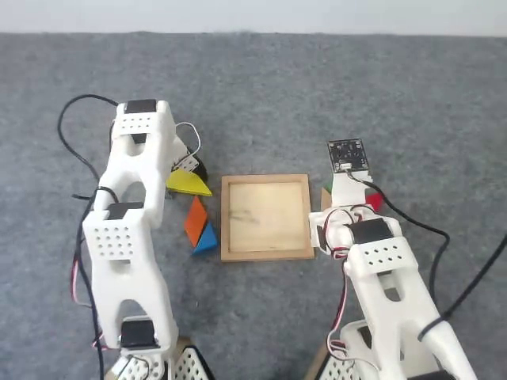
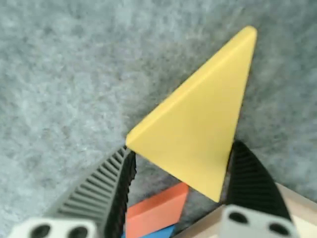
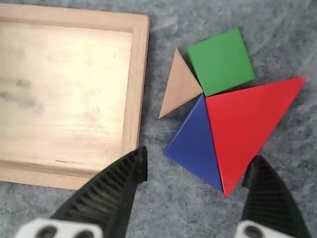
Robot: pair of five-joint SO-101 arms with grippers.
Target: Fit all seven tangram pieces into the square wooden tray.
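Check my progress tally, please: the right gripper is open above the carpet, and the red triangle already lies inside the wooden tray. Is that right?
One detail is wrong. The red triangle lies on the carpet outside the wooden tray, next to the blue triangle, as the right wrist view shows. The right gripper is indeed open above the carpet.

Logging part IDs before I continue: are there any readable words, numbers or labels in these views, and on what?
No text can be read.
Tiny marks on the circuit board atop the right arm: too small to read.
The wooden tray, yellow triangle, red triangle and green square are blank.
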